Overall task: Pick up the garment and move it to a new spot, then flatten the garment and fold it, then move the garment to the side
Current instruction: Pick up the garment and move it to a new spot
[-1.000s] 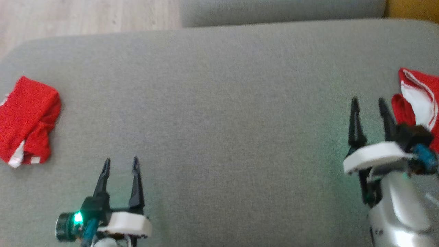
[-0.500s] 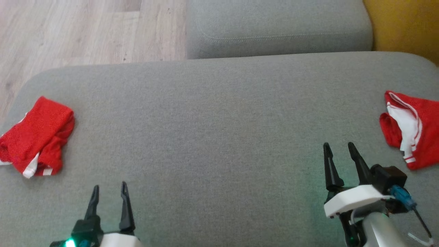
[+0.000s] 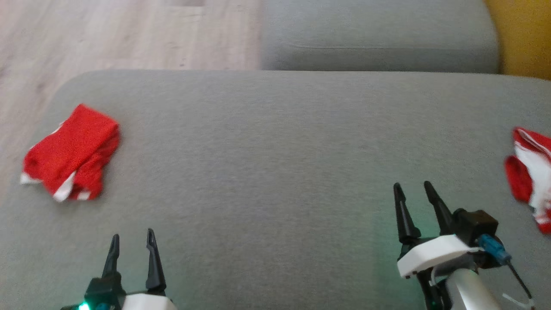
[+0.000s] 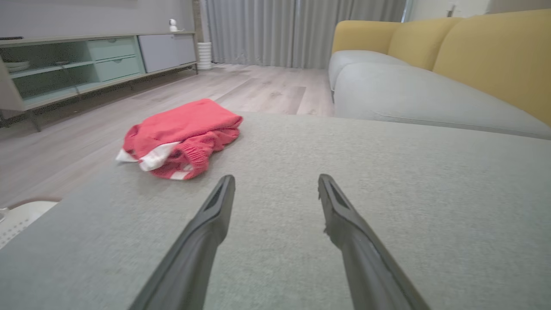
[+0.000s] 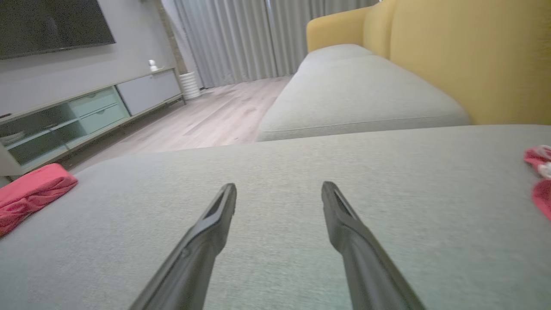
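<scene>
A folded red garment with white trim [image 3: 71, 153] lies near the left end of the grey cushion [image 3: 275, 172]; the left wrist view has it ahead and to the left [image 4: 181, 133], and it lies at the far left in the right wrist view [image 5: 30, 191]. A crumpled red and white garment [image 3: 531, 176] lies at the right edge, cut off by the frame [image 5: 540, 176]. My left gripper [image 3: 131, 233] [image 4: 276, 178] is open and holds nothing. Over bare cushion, my right gripper [image 3: 412, 185] [image 5: 279, 185] is open too, left of the crumpled garment and apart from it.
A second grey seat cushion [image 3: 379, 38] and a yellow backrest [image 3: 525, 34] lie beyond. Wooden floor [image 3: 107, 34] runs past the cushion's far left edge. A low TV cabinet [image 4: 86, 64] stands across the room.
The head camera has tilted and turned, shifting the whole picture. The right gripper, close beside the crumpled garment a second ago, now stands well apart from it. Both grippers stayed open.
</scene>
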Available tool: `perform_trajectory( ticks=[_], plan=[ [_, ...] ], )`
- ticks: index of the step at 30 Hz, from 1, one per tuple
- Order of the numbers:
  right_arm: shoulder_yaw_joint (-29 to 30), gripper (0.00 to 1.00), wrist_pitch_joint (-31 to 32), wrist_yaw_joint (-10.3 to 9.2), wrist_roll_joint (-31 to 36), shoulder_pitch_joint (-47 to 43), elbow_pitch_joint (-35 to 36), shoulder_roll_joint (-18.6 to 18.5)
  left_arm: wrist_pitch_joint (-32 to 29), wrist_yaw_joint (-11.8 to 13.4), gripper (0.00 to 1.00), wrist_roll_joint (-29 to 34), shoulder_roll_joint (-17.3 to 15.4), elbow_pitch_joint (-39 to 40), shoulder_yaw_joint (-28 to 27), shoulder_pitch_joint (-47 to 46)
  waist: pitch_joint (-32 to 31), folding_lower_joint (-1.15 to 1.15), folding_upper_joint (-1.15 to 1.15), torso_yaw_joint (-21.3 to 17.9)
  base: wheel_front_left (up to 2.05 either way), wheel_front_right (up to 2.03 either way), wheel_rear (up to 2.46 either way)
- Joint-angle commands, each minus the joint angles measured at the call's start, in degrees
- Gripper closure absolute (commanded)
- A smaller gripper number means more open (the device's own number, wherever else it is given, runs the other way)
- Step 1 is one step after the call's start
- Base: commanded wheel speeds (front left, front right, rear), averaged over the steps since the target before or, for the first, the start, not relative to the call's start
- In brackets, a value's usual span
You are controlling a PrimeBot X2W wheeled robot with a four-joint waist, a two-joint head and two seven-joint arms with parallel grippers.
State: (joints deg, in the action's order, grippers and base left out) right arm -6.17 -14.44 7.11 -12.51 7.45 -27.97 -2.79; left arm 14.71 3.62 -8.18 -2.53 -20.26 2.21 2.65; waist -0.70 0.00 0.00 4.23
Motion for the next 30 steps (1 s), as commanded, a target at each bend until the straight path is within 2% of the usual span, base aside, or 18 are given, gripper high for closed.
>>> perform_trajectory(
  ticks=[1,7,13,19,24,30],
  plan=[
    [-2.1,0.00,-0.6,0.37,0.1,0.8,1.5,-0.1,0.3,0.4,0.00,-0.3,-0.3,1.2,-1.6,-2.5,0.2,0.00,0.00,4.8,0.00,0.00,0.00],
    [-4.7,0.00,-0.6,0.37,-1.7,1.0,1.0,-0.1,0.3,0.0,0.00,0.7,-0.3,0.7,-3.9,-1.0,0.4,0.00,0.00,13.5,0.00,0.00,0.00],
    [-7.9,0.00,-0.6,0.37,-2.8,2.2,0.7,-0.1,0.3,0.1,0.00,1.0,-0.3,0.8,-7.9,0.6,1.1,0.00,0.00,17.9,0.00,0.00,0.00],
    [-8.9,0.00,-0.6,0.37,-3.0,3.2,0.5,-0.1,0.3,-1.3,0.00,-0.6,-0.4,1.5,-12.2,0.3,2.6,0.00,0.00,18.0,0.00,0.00,0.00],
    [-8.5,0.00,-0.6,0.37,-2.2,4.1,0.5,-0.1,0.3,-3.4,0.00,-1.1,-2.1,2.5,-16.7,-3.3,5.1,0.00,0.00,16.6,0.00,0.00,0.00],
    [-7.7,0.00,-0.6,0.37,-0.4,6.4,1.3,-0.1,0.3,-7.1,0.00,-0.5,-7.9,0.9,-19.8,-13.1,10.0,0.00,0.00,13.8,0.00,0.00,0.00]
  ],
)
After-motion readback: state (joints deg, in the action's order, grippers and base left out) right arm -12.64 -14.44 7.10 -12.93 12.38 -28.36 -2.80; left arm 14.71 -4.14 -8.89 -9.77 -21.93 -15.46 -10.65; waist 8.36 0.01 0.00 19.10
